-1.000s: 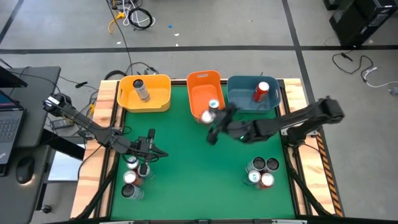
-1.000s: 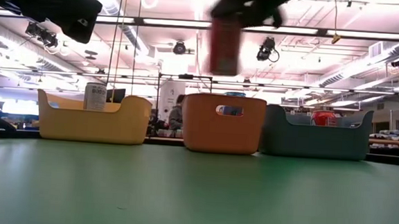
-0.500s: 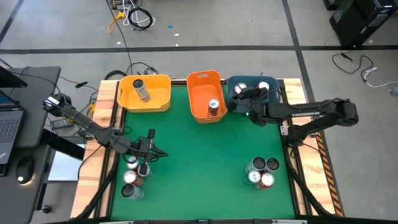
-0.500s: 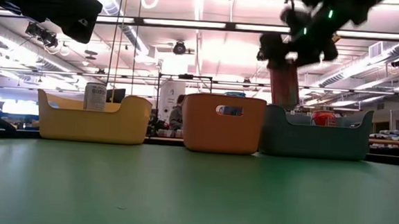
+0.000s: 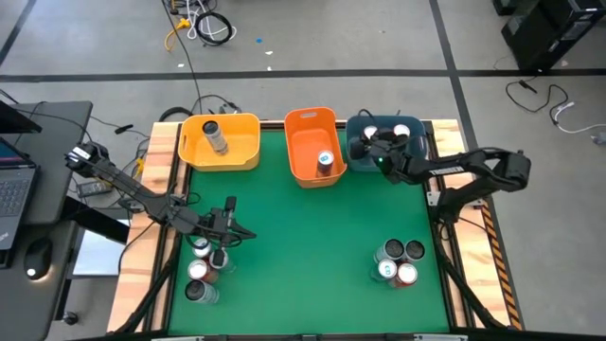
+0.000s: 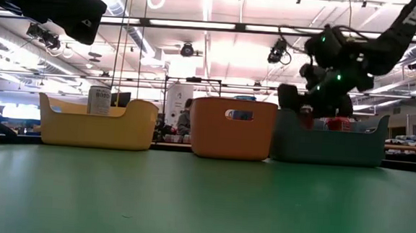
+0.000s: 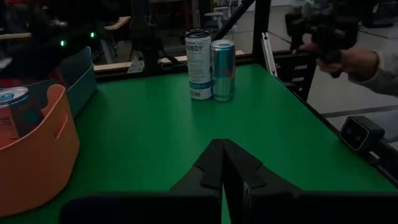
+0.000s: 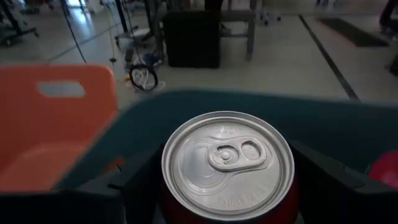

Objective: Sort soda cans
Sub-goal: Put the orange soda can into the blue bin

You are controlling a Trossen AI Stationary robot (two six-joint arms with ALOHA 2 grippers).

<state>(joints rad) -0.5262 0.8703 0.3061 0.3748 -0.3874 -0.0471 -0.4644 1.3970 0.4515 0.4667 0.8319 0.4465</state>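
The right tool (image 5: 372, 148) grips a red soda can (image 8: 227, 167) between its fingers, inside the blue bin (image 5: 414, 158); the left tool (image 7: 222, 163), closed empty, waits over the bench (image 5: 303, 246)

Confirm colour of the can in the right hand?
Red can, silver top; clearest in the right wrist view.

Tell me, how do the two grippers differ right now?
The right gripper is over the blue bin, shut on a red can. The left gripper is shut on nothing, high over the green table beside a can cluster. Both are dark, with two fingers.
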